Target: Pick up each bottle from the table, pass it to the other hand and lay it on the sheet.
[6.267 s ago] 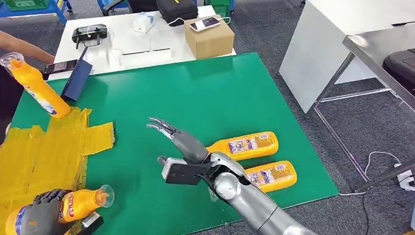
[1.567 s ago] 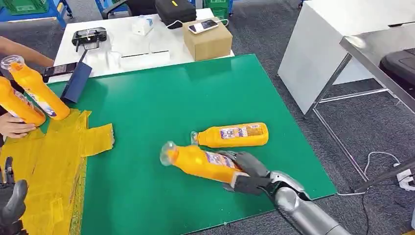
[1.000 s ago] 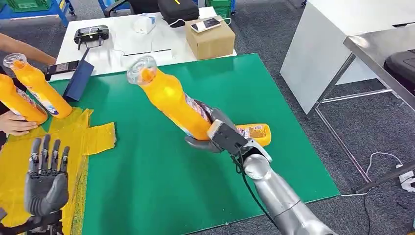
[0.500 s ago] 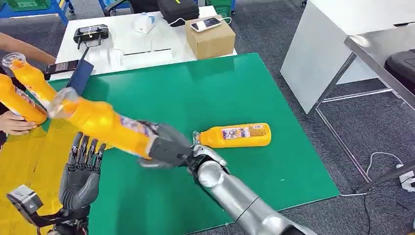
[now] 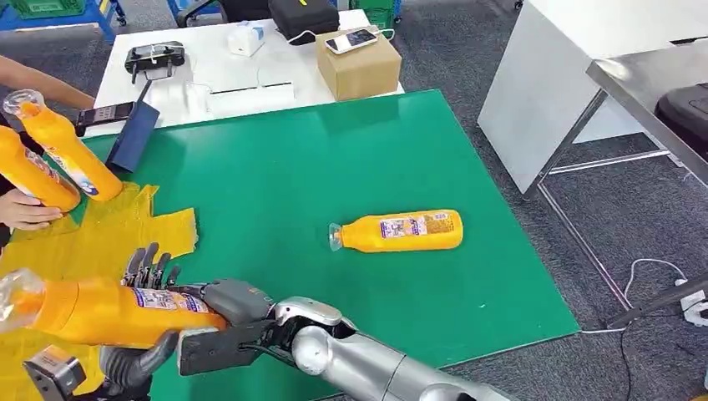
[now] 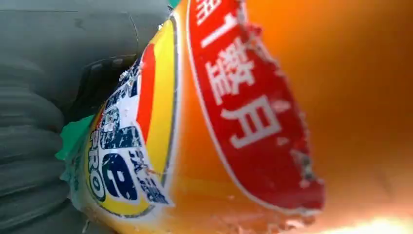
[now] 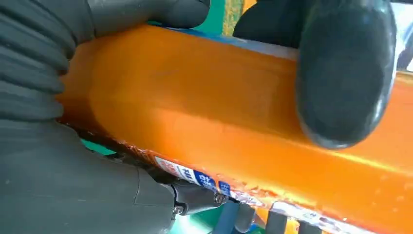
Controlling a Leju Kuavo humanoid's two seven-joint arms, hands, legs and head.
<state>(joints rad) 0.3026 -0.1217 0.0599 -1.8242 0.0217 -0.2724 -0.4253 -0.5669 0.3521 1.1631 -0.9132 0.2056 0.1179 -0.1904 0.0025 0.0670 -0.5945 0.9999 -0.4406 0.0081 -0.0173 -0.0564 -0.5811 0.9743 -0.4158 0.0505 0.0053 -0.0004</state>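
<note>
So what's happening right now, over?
Right hand grips bottle by its base, over yellow sheet. Left hand is open at its far side. Second bottle waits on green table. Nothing blocking.

- You have four orange bottles in sight: one (image 5: 108, 311) held across both sets of fingers, one (image 5: 399, 231) lying on the green worktop (image 5: 334, 159) well apart from the fingers, and two (image 5: 63, 150) (image 5: 32, 177) far beyond the left fingers by a person's hand (image 5: 25, 213).
- You have one yellow sheet (image 5: 92, 242), under the left fingers.
- You have two robot hands: left (image 5: 134, 355), right (image 5: 230, 313).
- You have one cardboard box (image 5: 357, 63) and two phones (image 5: 349, 38) (image 5: 104, 114), far from the fingers.
</note>
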